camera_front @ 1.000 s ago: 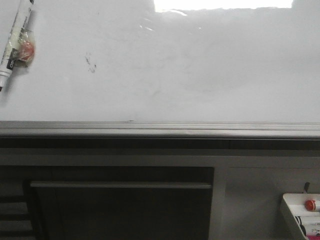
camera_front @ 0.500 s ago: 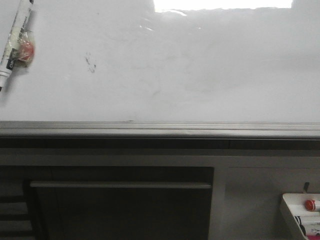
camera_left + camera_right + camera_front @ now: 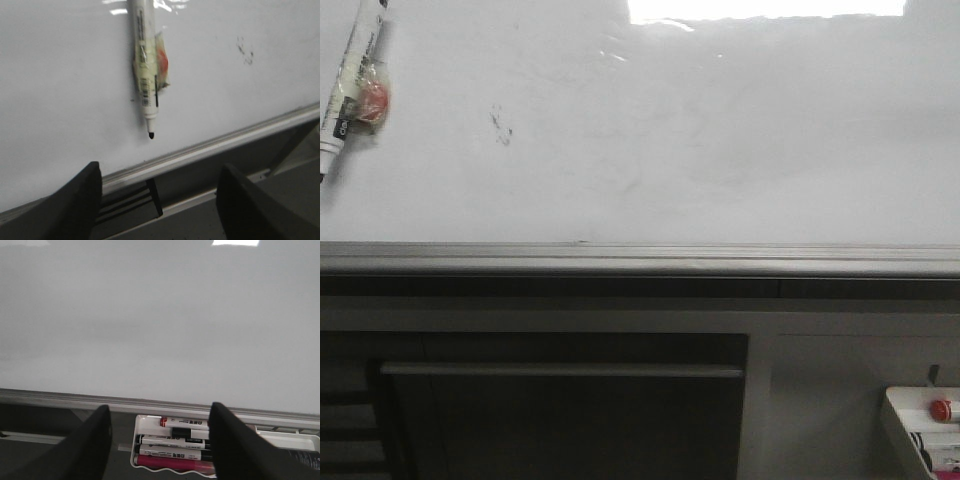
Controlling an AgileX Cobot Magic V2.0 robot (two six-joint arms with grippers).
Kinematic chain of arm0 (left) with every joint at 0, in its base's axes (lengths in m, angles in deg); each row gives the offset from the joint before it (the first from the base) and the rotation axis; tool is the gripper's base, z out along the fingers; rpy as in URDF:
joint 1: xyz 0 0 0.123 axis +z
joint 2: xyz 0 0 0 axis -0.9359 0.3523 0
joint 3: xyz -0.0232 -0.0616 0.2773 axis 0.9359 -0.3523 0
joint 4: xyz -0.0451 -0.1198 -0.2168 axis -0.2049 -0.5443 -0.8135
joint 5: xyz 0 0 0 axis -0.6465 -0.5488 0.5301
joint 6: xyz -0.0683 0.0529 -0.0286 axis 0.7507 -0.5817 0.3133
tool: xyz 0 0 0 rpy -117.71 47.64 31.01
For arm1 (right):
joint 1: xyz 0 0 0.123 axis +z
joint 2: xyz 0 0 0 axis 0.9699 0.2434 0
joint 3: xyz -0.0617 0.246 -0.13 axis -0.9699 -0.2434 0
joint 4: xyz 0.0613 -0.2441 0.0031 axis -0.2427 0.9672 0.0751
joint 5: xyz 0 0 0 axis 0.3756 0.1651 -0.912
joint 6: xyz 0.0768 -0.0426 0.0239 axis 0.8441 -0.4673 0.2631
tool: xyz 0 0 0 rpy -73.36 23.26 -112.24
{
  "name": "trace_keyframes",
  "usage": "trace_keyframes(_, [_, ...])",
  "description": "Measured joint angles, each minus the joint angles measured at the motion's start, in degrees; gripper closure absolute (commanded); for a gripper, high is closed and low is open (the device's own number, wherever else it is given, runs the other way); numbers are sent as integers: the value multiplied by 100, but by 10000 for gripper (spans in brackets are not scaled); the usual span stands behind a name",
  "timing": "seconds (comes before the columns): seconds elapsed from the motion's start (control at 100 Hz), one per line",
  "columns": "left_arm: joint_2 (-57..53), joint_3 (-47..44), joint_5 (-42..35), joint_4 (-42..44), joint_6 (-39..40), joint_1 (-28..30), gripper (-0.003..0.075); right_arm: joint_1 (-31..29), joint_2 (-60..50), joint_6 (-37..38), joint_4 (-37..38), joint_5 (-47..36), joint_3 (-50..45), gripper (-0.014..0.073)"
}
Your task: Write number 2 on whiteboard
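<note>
While no digit stood on it, the large glossy white whiteboard with grey metal edge rail [image 3: 720, 150] filled the upper part of the front view, upright before the robot, its rail running across beneath the writing face. The number 2 was nowhere to be seen in any view; by judgement, the writing step had not yet begun.

Item: white-barrelled marker with bare black tip [image 3: 145, 65], lying against the board face at its left, tip towards the rail, a small yellowish and red fixture at mid-barrel. It was probably clipped or stuck there to be within reach of the left arm, though how it was attached could not be told.

Item: small dark smudge marks [image 3: 501, 125], near the marker and apart from it; old traces, not a stroke of the digit.

Item: small white plastic tray of markers [image 3: 172, 440], below the rail at the right, holding several pens laid flat, one with a red cap; presumably spare stock.

Left pincer [image 3: 160, 200]: released, jaws spread wide, holding nothing, hanging below the marker tip and aimed at the board, seemingly poised to take the pen.

Right pincer [image 3: 157, 442]: likewise released and empty, jaws wide, facing the bare board above the tray.
</note>
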Motion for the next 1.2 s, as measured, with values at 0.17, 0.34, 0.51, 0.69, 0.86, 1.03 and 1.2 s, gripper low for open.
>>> trace_keyframes(0.17, [836,58,-443,0,-10,-34,345,0,0,0,0,0,0,209])
trace_keyframes(0.34, [1411,362,-633,38,-10,147,364,0,0,0,0,0,0,209])
trace_keyframes(0.51, [1841,700,-721,28,-10,288,364,0,0,0,0,0,0,209])
trace_keyframes(0.69, [2229,942,-731,28,-10,288,364,0,0,0,0,0,0,209])
trace_keyframes(0.86, [2431,1047,-742,28,-10,288,364,0,0,0,0,0,0,209])
trace_keyframes(1.03, [2541,1092,-755,18,-10,288,364,0,0,0,0,0,0,209])
trace_keyframes(1.2, [2579,1141,-755,16,-10,277,406,0,0,0,0,0,0,209])
